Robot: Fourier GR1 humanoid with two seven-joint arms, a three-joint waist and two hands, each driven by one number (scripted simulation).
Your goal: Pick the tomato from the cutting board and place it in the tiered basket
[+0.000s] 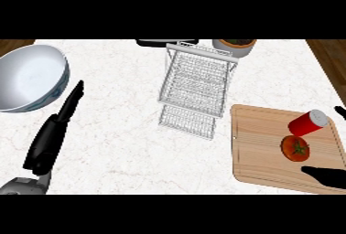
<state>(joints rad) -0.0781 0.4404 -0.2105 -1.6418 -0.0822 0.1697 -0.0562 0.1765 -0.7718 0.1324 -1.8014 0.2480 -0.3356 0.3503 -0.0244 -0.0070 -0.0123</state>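
A red tomato with a green stem lies on the right part of the wooden cutting board. The white wire tiered basket stands at the centre back, to the left of the board. My right hand comes in at the lower right corner, mostly out of view. Its thumb lies on the board just below the tomato, and a fingertip shows at the right edge above it. The hand is open and is not touching the tomato. My left hand rests open at the left, fingers straight and pointing up.
A red cylinder-shaped cup stands on the board just above the tomato. A large white bowl sits at the far left. A pot with dark contents and a dark object stand behind the basket.
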